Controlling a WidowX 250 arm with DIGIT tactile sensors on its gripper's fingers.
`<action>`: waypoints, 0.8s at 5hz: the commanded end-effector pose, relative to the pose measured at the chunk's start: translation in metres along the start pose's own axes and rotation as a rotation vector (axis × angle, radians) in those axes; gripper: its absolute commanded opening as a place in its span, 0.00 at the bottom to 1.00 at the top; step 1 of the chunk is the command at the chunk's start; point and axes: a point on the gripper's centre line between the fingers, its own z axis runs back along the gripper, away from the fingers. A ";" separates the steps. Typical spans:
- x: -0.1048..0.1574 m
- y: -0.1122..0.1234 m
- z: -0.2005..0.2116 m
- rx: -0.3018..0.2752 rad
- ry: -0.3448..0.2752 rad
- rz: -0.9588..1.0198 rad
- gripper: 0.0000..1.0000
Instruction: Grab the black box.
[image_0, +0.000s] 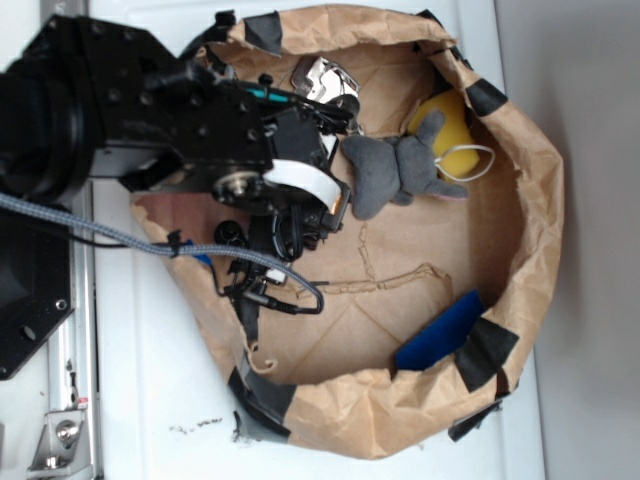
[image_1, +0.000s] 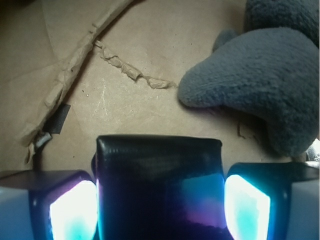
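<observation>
Robot gripper (image_1: 160, 200) jaws closed against both sides of the black box (image_1: 159, 175), grey plush toy (image_1: 265, 85) just beside, brown paper (image_1: 140, 65) underneath

Worktop (image_0: 160, 400): white, flat, runs to top & bottom edges of exterior view; small dark specks nr bottom edge, left of centre.
Right strip (image_0: 590, 250): pale grey-white surface along worktop's right edge; floor or wall, can't tell.
Metal rail (image_0: 75, 330): silver, along worktop's left edge, bracket w/ bolt at bottom-left corner.
Paper liner (image_0: 400, 270): brown, crumpled, rim raised, creased & torn floor; fills wrist view bkgd too.
Light: even, soft, no hard shadows; slight bluish cast in wrist view.
</observation>
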 end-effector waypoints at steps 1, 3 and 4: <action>0.008 -0.001 0.014 0.003 -0.043 0.016 0.00; 0.031 -0.011 0.066 0.010 -0.068 0.149 0.00; 0.042 -0.008 0.107 0.071 -0.025 0.367 0.00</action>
